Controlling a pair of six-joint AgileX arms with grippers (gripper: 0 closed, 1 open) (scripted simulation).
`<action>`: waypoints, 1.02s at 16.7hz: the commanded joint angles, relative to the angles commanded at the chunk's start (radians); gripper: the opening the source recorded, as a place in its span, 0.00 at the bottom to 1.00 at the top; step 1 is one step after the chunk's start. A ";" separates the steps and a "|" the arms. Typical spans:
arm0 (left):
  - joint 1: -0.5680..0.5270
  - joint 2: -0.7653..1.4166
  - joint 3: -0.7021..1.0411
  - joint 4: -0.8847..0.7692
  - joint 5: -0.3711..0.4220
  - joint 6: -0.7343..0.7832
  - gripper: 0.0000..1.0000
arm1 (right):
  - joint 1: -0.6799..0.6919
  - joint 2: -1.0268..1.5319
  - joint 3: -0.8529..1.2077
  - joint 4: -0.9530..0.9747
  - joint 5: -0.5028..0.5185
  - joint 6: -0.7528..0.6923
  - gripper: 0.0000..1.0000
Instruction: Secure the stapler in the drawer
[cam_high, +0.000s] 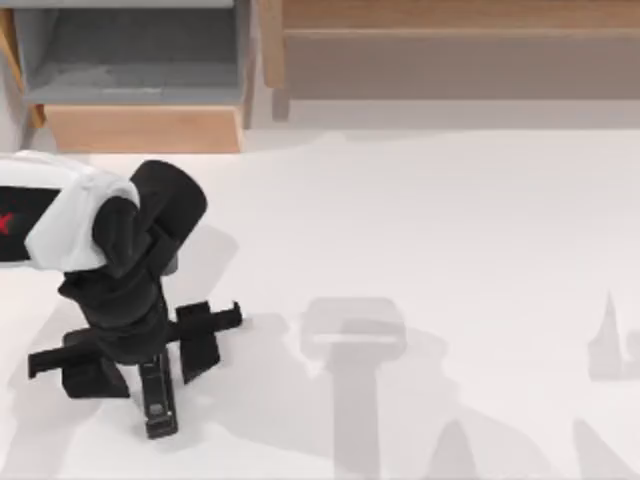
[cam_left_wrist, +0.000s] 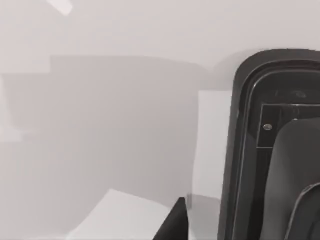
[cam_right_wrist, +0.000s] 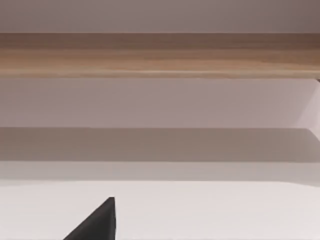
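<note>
One stapler (cam_high: 158, 398) beneath the left gripper (cam_high: 135, 355), fingers spread wide either side, one open drawer (cam_high: 140, 125) beyond it, wrist view showing the stapler (cam_left_wrist: 280, 150) close up

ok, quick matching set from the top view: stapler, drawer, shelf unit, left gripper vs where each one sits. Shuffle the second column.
Things:
1. small narrow black stapler
2. light wooden drawer with grey interior
3. long wooden shelf unit
4. left gripper

Places:
A. table's far edge, right
B. lower left, directly over the stapler
C. flat on the white table, lower left
D. far left corner, pulled open

Pairs: 1-C, 2-D, 3-A, 4-B
</note>
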 joint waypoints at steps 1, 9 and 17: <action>0.000 0.000 0.000 0.000 0.000 0.000 0.32 | 0.000 0.000 0.000 0.000 0.000 0.000 1.00; 0.000 0.000 0.000 0.000 0.000 0.000 0.00 | 0.000 0.000 0.000 0.000 0.000 0.000 1.00; -0.001 -0.018 0.019 -0.035 0.000 0.001 0.00 | 0.000 0.000 0.000 0.000 0.000 0.000 1.00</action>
